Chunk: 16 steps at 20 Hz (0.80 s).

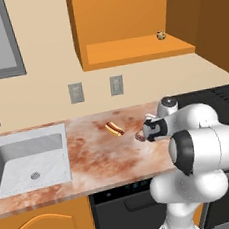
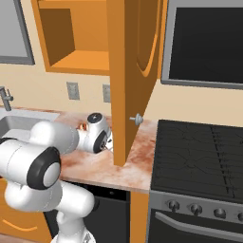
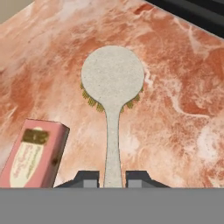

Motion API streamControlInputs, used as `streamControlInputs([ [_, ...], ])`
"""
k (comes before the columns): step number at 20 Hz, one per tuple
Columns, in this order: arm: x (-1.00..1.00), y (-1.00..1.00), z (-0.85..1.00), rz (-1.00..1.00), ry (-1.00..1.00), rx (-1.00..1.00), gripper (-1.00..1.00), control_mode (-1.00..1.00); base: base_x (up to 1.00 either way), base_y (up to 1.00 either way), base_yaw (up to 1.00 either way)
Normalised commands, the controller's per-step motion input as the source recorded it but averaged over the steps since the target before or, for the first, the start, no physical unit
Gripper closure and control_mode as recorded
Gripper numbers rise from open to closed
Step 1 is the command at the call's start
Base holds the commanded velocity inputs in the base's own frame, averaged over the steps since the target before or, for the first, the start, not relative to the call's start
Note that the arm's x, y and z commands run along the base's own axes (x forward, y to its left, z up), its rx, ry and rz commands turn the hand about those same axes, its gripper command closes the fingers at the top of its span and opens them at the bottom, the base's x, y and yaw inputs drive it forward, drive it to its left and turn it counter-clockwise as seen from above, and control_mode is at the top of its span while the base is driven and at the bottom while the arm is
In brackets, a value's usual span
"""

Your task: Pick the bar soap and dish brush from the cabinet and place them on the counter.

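The dish brush (image 3: 112,78) points away from my gripper (image 3: 113,177), round pale head up and yellowish bristles down, low over the counter (image 3: 179,100). Its thin handle runs back between my two fingertips (image 3: 89,177), which stand close on either side of it. The bar soap (image 3: 33,155) lies flat on the counter just to the left of the handle; it is pink with a label. In the left base view my gripper (image 1: 141,132) sits low over the counter by the soap (image 1: 138,137). The cabinet (image 1: 129,49) stands open above.
A hot dog (image 1: 114,129) lies on the counter left of my hand. A small speckled round item (image 1: 161,34) sits on the cabinet shelf. The open cabinet door (image 2: 130,71) hangs over the counter, the stovetop (image 2: 199,147) lies right, and the sink (image 1: 7,171) left.
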Motion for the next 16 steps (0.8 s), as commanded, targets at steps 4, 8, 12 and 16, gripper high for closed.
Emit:
streamControlInputs([
  [4,0.08,-0.01,-0.02,0.0,0.01,-0.01,1.0,-1.0,0.0,0.0,0.0],
  [8,0.13,-0.01,-0.04,0.0,0.0,0.0,1.0,-1.0,0.0,0.0,0.0],
  [12,0.2,-0.02,-0.05,0.0,0.01,0.0,1.0,-1.0,0.0,0.0,0.0],
  [16,0.19,0.0,-0.1,0.0,0.02,0.0,1.0,-1.0,0.0,0.0,0.0],
])
